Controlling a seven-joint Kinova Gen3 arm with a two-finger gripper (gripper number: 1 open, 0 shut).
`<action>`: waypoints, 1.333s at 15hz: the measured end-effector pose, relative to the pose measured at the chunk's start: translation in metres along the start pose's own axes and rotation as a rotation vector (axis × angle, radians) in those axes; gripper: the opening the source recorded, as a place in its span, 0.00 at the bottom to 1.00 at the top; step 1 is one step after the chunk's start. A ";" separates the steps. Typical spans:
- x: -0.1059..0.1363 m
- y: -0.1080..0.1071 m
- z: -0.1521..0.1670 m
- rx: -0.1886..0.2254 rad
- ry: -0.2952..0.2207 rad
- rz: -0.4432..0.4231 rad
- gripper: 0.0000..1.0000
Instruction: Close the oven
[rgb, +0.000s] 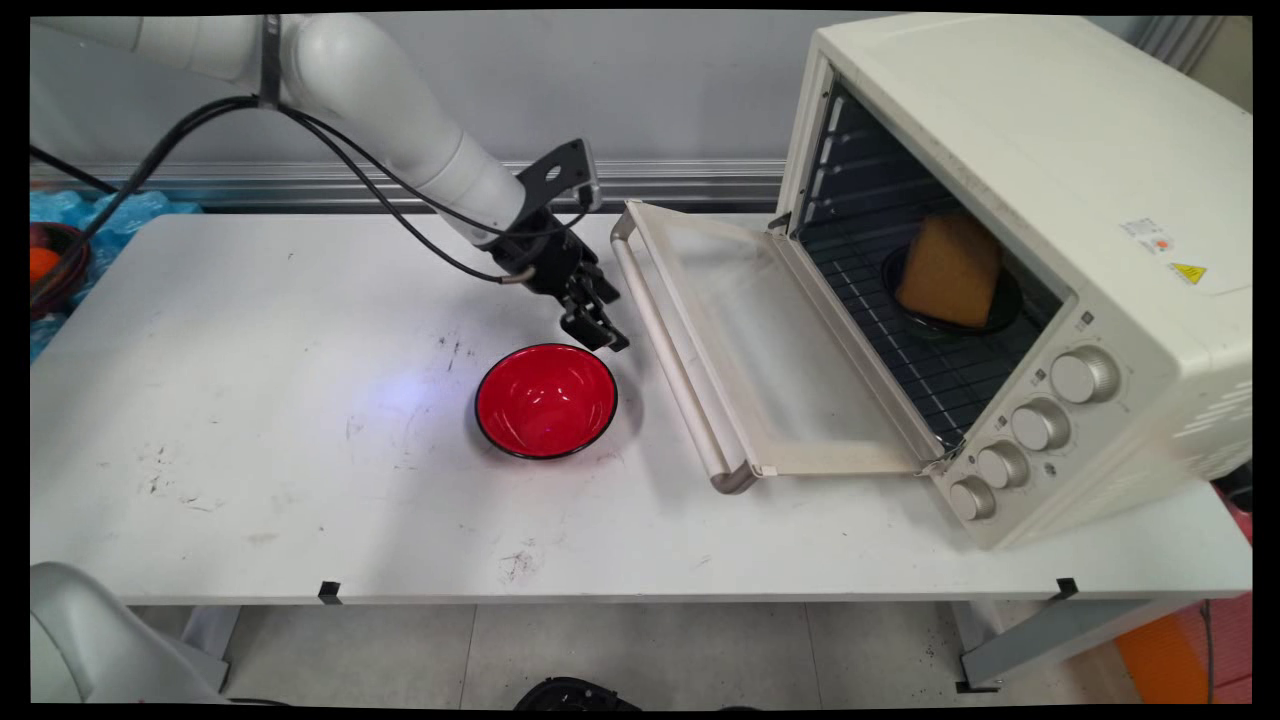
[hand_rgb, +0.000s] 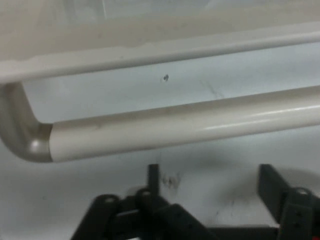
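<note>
Cream-coloured, the toaster oven (rgb: 1010, 250) has its door (rgb: 770, 350) dropped flat open, and the door handle (hand_rgb: 175, 127) lies just ahead of the black gripper (rgb: 598, 320), whose fingers stand spread and hold nothing. That handle is a stiff, smooth bar, likely slippery; the straight middle looks the best place to grip. Its long axis runs across the fingers, along the door's free edge. Just below the gripper sits a red bowl (rgb: 546, 400). Inside the oven, bread (rgb: 950, 270) rests on a dark plate (rgb: 1005, 305).

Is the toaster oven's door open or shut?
Open: the oven door lies folded down flat, baring the rack and a brown block on a dark plate inside.
</note>
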 end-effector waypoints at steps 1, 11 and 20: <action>0.000 0.000 0.002 0.001 0.001 -0.002 0.00; -0.002 -0.002 0.029 0.014 0.034 -0.004 0.00; 0.002 -0.004 0.035 0.036 0.101 0.000 0.00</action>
